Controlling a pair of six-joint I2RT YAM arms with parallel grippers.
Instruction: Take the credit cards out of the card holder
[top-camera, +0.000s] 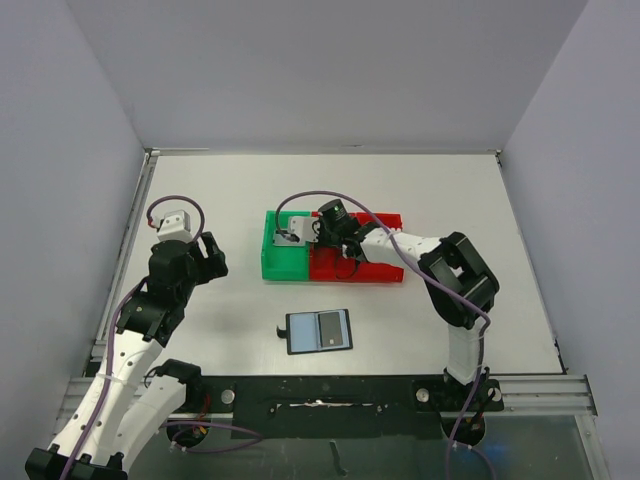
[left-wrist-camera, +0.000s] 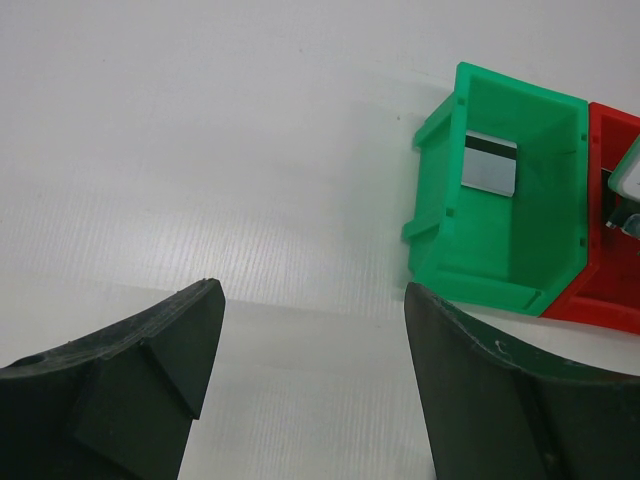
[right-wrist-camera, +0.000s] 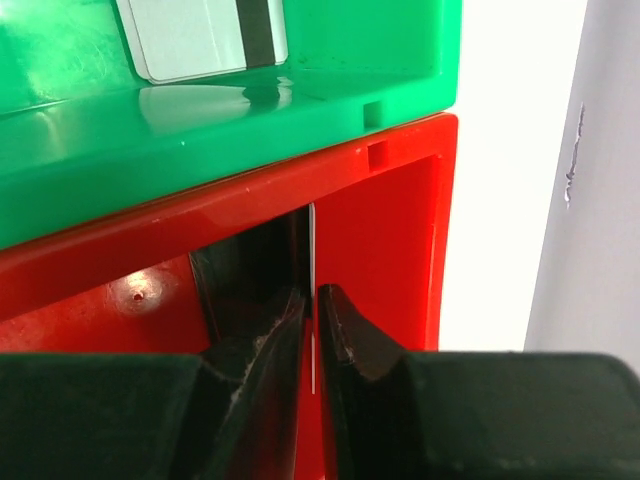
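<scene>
Outstretched, right arm (top-camera: 400, 246) holds jaws pinched on card (right-wrist-camera: 312, 250) over red bin (right-wrist-camera: 385, 240).

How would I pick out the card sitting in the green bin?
On the table stand two plastic bins side by side; the green bin is the left-hand one from above. Inside it is a pale grey card with a dark stripe near one end, whereas the other card is pinched edge-on by the right gripper over the red bin.
</scene>
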